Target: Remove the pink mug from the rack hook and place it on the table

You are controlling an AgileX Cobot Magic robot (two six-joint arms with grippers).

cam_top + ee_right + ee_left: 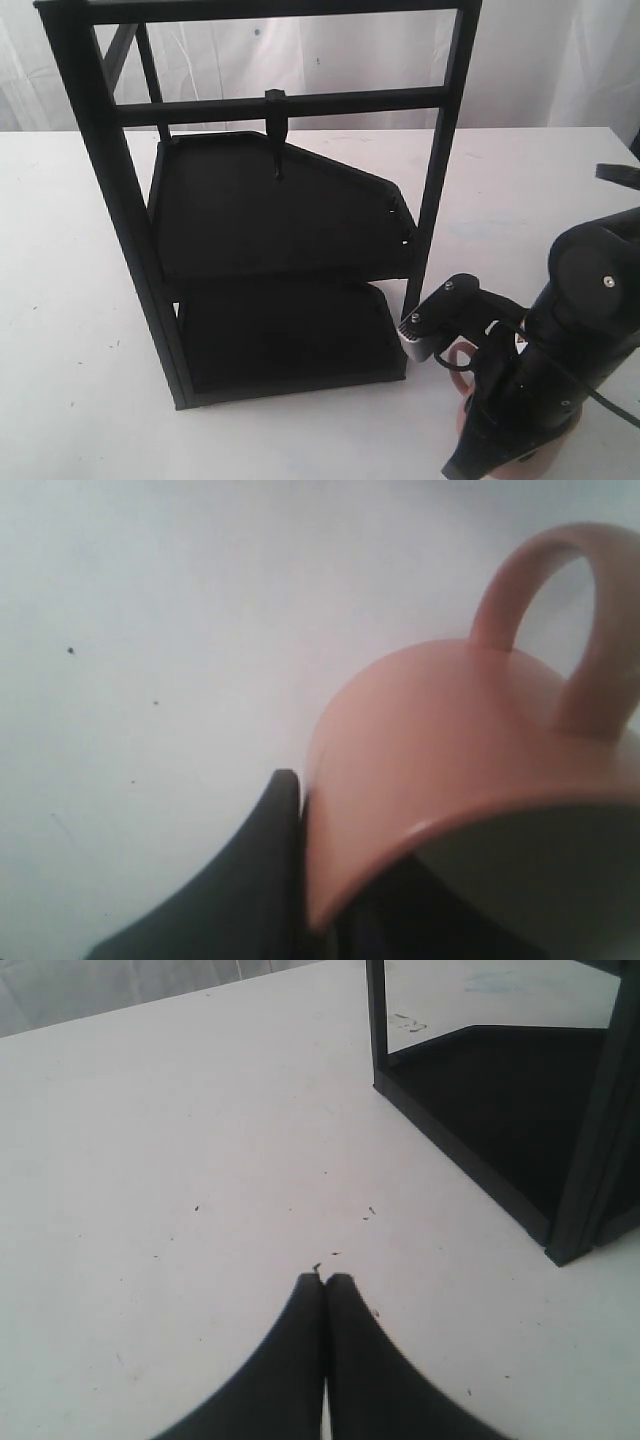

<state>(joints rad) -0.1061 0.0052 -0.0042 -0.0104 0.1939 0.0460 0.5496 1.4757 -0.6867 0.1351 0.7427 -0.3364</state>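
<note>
Right hand: clamped on the rim of the pink mug. We see one dark, smooth finger pressed against the outer wall. Its partner is lost in the shadow inside the cup, so we infer the grip only from the wall held beside the finger.

The mug is matte salmon outside and pale cream within, a rounded cylinder with a thin loop handle. Its mouth faces the wrist camera, so its long axis runs along the line of the hand, and the handle sits on the side away from the visible finger. The lower part of the rim is cut off by the frame.

In the exterior view the right arm covers most of the mug. Only slivers of pink show beneath it, low over the worktop just beside the front right foot of the rack. We cannot tell whether the base touches the white, faintly specked surface.

The rack is a frame of square black bars with two dark angular shelves. The rack hook, a thin black peg, points down from the crossbar, well apart from the mug.

Left hand: fingers closed tip to tip, holding nothing, well away from the rack. It is held well above the worktop.
</note>
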